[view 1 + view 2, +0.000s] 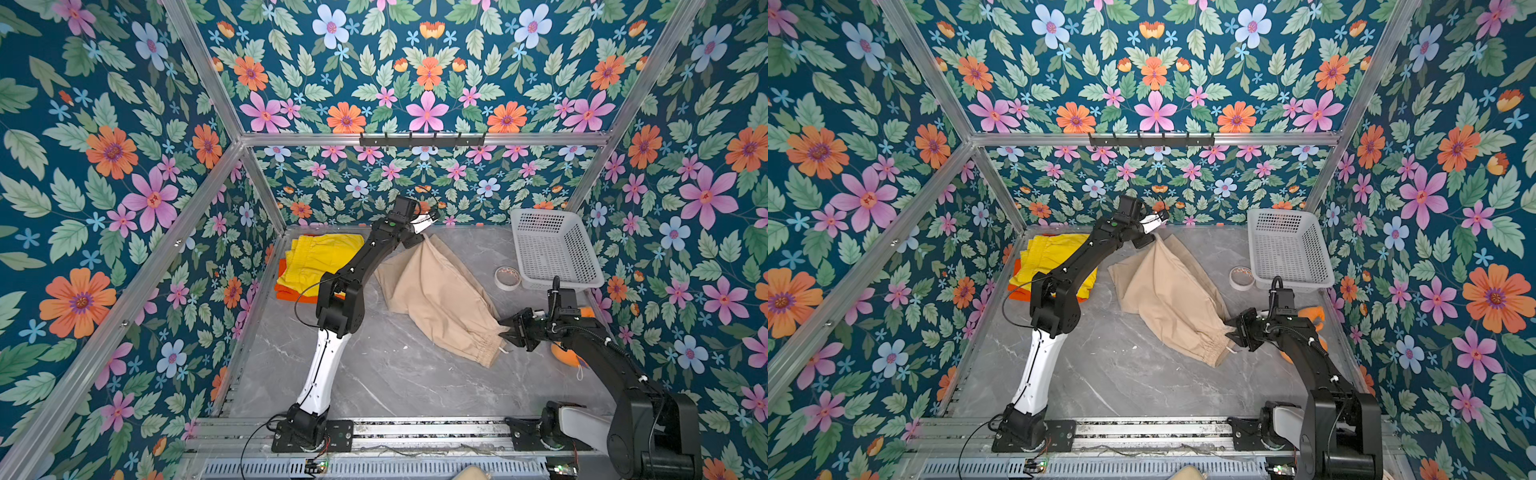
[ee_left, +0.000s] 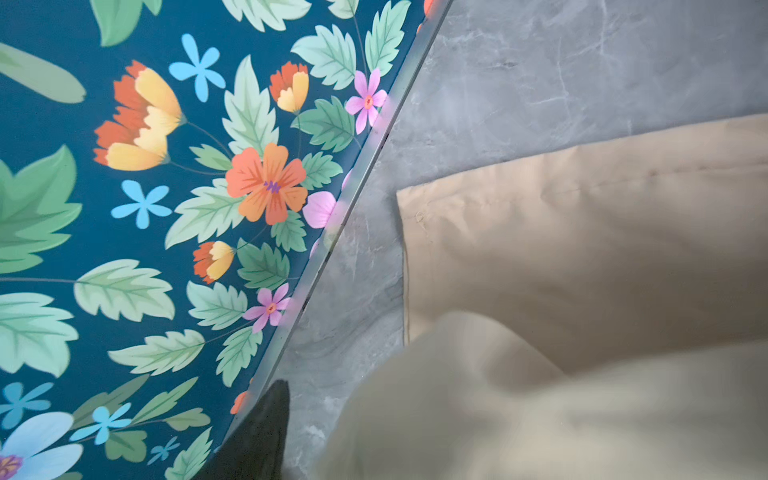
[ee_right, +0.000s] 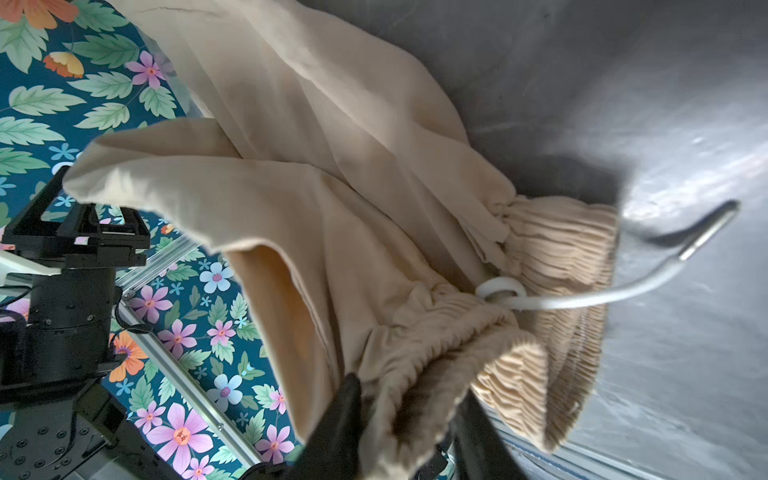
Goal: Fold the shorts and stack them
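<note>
The beige shorts (image 1: 440,291) lie stretched across the middle of the grey table, also seen in a top view (image 1: 1171,291). Their far corner sits just under my left gripper (image 1: 422,233), whose jaws stand apart. In the left wrist view one black finger (image 2: 266,432) shows and blurred beige cloth hides the other. My right gripper (image 1: 509,332) is at the elastic waistband (image 3: 561,249). Its fingers are spread, with bunched waistband loose between them and a white drawstring (image 3: 582,299) trailing out. The yellow shorts (image 1: 322,257) lie folded on the orange shorts (image 1: 286,291) at the back left.
A white mesh basket (image 1: 552,249) stands at the back right with a tape roll (image 1: 507,277) beside it. An orange plush toy (image 1: 565,353) lies by the right wall, partly behind my right arm. Floral walls close in the table on three sides.
</note>
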Controlling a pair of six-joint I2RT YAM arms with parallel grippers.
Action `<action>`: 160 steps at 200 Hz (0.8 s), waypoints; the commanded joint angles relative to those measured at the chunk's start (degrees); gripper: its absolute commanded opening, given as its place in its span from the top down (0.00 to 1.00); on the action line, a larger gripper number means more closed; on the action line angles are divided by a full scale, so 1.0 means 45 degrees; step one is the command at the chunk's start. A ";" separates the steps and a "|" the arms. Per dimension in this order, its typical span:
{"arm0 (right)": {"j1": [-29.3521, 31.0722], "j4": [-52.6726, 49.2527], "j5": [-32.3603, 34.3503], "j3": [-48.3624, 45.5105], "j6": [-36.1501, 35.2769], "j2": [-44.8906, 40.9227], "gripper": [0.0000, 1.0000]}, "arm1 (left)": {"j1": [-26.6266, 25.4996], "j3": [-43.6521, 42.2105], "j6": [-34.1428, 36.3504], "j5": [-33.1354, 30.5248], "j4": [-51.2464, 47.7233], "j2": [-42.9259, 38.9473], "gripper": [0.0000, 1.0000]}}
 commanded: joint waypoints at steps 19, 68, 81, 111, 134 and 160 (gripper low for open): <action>-0.0590 -0.3171 0.2291 0.1410 -0.0957 -0.1988 0.43 | 0.0123 -0.0735 -0.2197 -0.0372 0.1073 -0.1658 0.27; 0.0319 -0.6211 0.4105 0.2816 -0.2608 -0.2737 0.42 | 0.1222 -0.4593 -0.6053 0.1807 0.0462 -0.4768 0.25; 0.1249 -0.5968 0.4055 0.2473 -0.2467 -0.2685 0.42 | 0.1203 -0.6627 -0.6815 0.2643 0.1324 -0.5600 0.26; 0.4034 -0.4320 0.4560 0.2015 -0.1580 -0.2331 0.42 | 0.1245 -0.9606 -0.8482 0.3020 0.3276 -0.5919 0.28; 0.5479 -0.2138 0.4685 0.2051 -0.1250 -0.1541 0.43 | 0.1284 -0.9080 -0.9007 0.3111 0.2962 -0.4692 0.31; 0.6383 -0.0175 0.4866 0.2309 -0.1364 0.0205 0.45 | 0.1325 -0.8439 -0.9659 0.3329 0.2926 -0.3589 0.33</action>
